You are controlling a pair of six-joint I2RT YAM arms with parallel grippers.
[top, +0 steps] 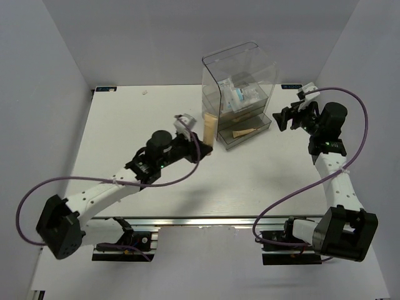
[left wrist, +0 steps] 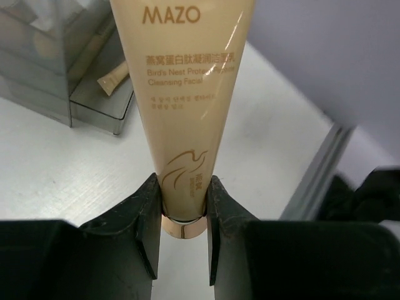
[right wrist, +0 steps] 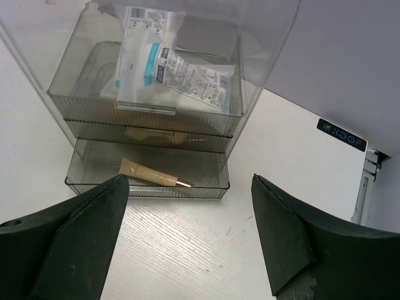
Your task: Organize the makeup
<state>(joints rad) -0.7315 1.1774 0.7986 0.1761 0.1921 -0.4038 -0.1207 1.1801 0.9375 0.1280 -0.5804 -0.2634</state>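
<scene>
My left gripper [left wrist: 183, 206] is shut on the beige squeeze tube [left wrist: 181, 94], gripping it just above its gold cap. In the top view the tube [top: 209, 128] stands upright in the left gripper [top: 201, 142], just left of the clear drawer box [top: 240, 69]. The clear packet with white-blue contents [right wrist: 175, 69] lies in the top drawer. The thin peach stick [right wrist: 153, 175] lies in the pulled-out bottom drawer [right wrist: 206, 187]. Peach shapes [right wrist: 156, 134] show dimly in the middle drawer. My right gripper [right wrist: 187, 237] is open and empty, just to the right of the drawer box.
The drawer box stands at the back middle of the white table [top: 125, 137]. Grey walls close in the table on three sides. The table's back edge with a black label [right wrist: 340, 134] runs behind the right gripper [top: 284, 120].
</scene>
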